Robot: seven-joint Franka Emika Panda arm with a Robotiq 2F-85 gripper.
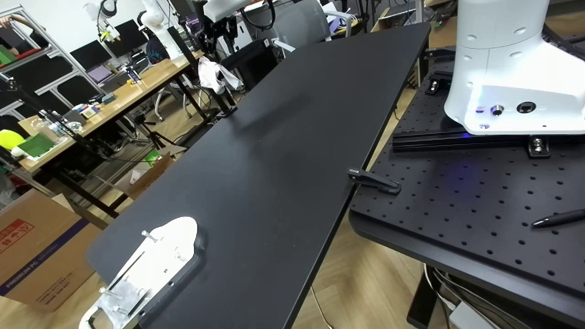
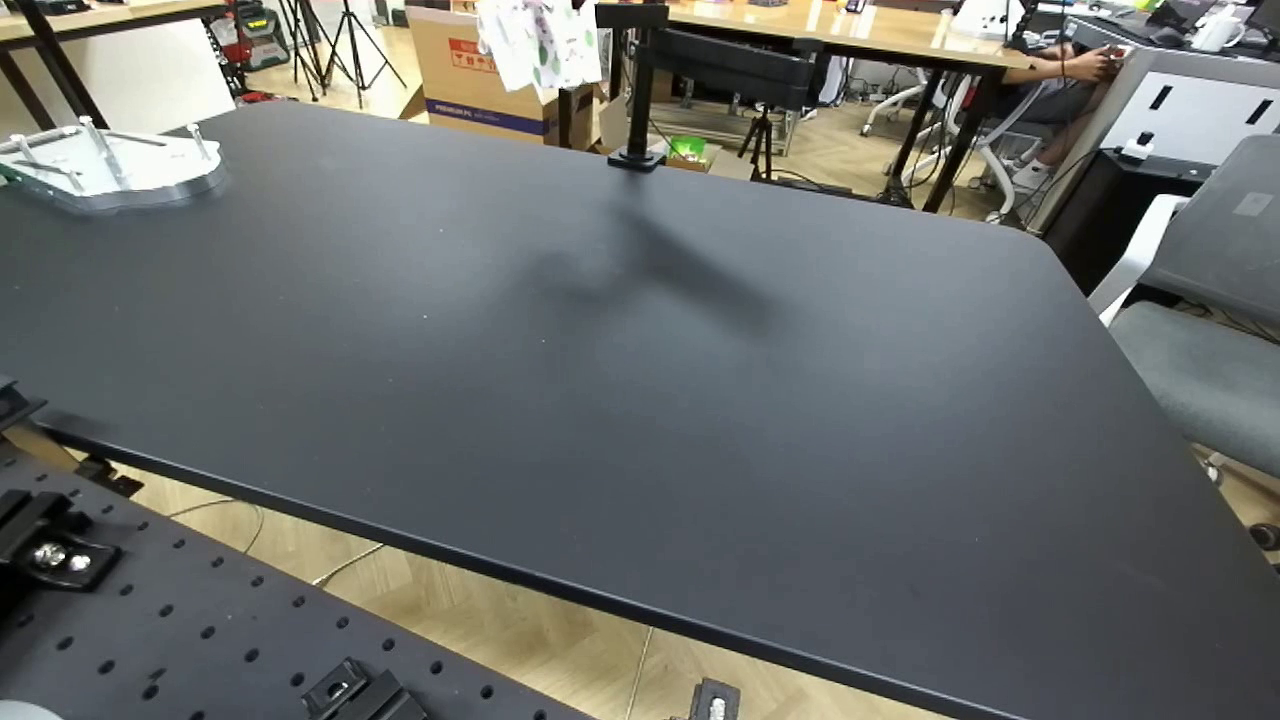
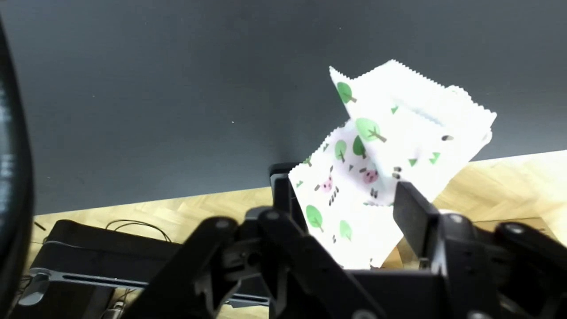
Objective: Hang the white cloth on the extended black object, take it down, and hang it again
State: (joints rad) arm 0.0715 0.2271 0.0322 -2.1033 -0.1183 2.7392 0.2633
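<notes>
Print on dark stripe (image 1: pixel 42 258) of cardboard box (image 1: pixel 50 242), illegible in both exterior views: lower left of frame, and top, left of centre. Red label (image 1: pixel 14 235) above stripe, small print (image 1: pixel 51 287) below: both illegible.

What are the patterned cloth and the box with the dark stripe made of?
White cloth: probably thin, matt fabric, given its soft folds and zigzag edges; which fibre, I can't tell. Box: matt cardboard, it seems, from its flat, brown, printed sides.
</notes>
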